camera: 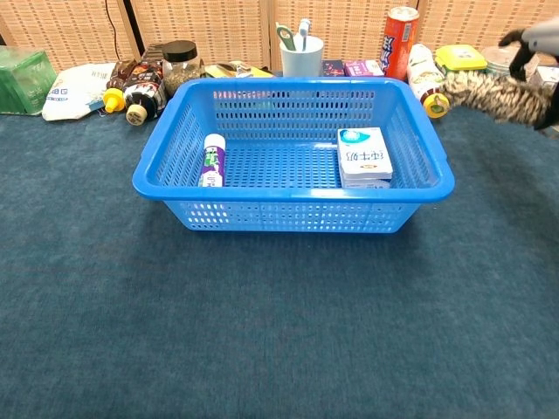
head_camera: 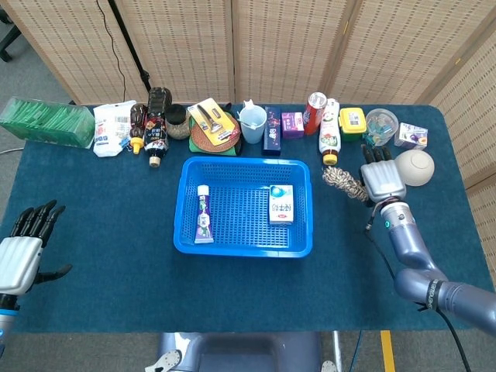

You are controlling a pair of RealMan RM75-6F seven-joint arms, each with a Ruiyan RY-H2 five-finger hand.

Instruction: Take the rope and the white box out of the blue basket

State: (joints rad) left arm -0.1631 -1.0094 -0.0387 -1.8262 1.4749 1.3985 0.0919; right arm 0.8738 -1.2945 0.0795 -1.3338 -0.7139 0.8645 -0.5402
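Observation:
The blue basket sits mid-table. Inside it lies the white box at the right, flat on the floor. My right hand is to the right of the basket, outside it, and holds the brown-and-white rope bundle above the table. My left hand hovers at the table's near left edge, fingers spread, holding nothing; the chest view does not show it.
A toothpaste tube lies in the basket's left part. Along the back stand bottles, a cup, a red can, a yellow box and a green pack. A beige bowl sits just beyond my right hand.

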